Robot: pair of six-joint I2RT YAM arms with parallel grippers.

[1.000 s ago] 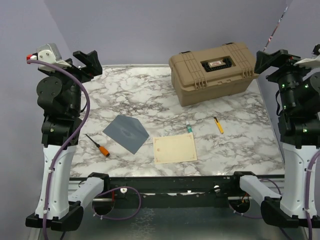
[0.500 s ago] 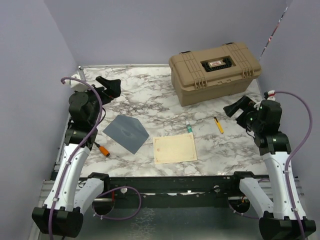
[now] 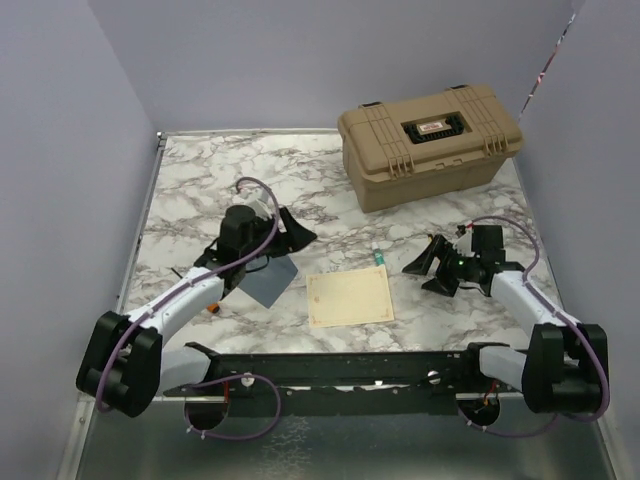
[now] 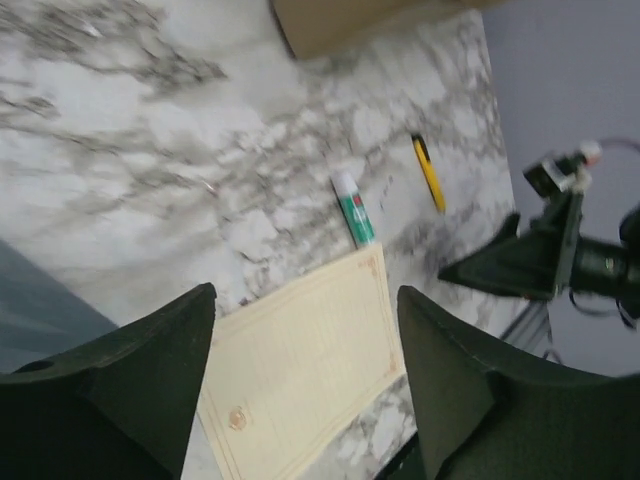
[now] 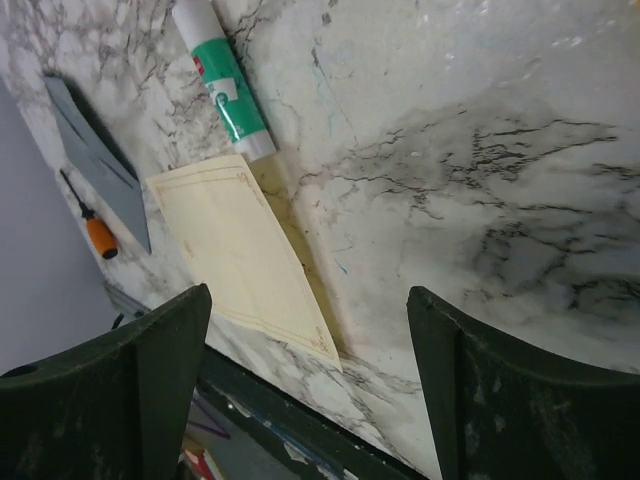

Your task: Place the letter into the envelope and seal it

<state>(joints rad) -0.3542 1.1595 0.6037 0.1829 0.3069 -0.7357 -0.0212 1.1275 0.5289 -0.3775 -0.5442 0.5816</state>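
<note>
Left claw (image 3: 292,234) spread wide and empty at the envelope's (image 3: 268,284) far side. Right claw (image 3: 424,268) gapes empty too. The letter (image 3: 349,297) lies flat between them, near the surface's (image 3: 200,190) front edge.

envelope (image 3: 270,285) left of letter (image 3: 349,297); glue stick (image 3: 378,257) just behind letter; case (image 3: 430,130) farther back.

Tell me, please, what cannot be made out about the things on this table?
Envelope: top view, left arm covers most; flap open or shut unclear.
Glue stick label: blurred in left wrist view, tiny from above.
Tan case: left wrist view's top edge cuts it off.
</note>
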